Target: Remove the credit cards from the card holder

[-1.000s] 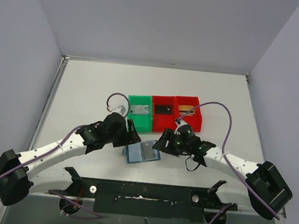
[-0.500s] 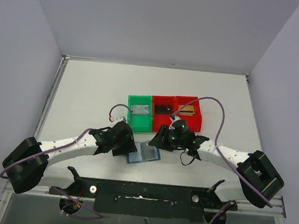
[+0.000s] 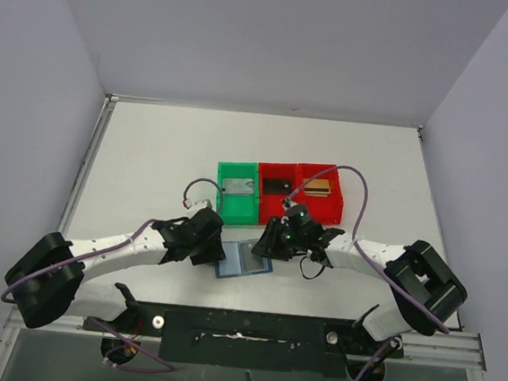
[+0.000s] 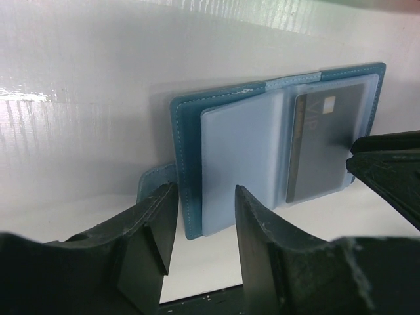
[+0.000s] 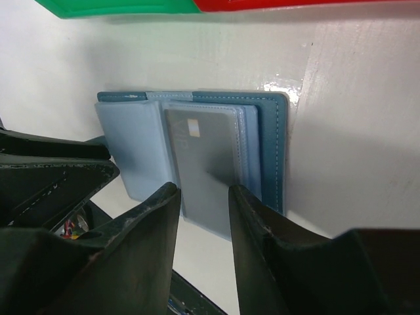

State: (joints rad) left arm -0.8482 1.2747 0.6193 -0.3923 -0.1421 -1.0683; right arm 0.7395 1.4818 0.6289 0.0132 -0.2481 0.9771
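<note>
Both my arms have pulled in lower and closer around the card holder [image 3: 243,261] since a second ago; it hasn't moved. Left gripper [image 4: 200,203] is at its left panel, jaws narrow with a gap, the panel's near edge showing between them; can't tell if they touch it. Holder lies open and flat on the table [image 3: 149,162], just in front of the green bin [image 3: 237,210] and red bins [image 3: 276,214], with a grey card [image 5: 203,151] in a clear sleeve. Right gripper [image 5: 203,197] is at the right panel, also narrow, clamping nothing.
</note>
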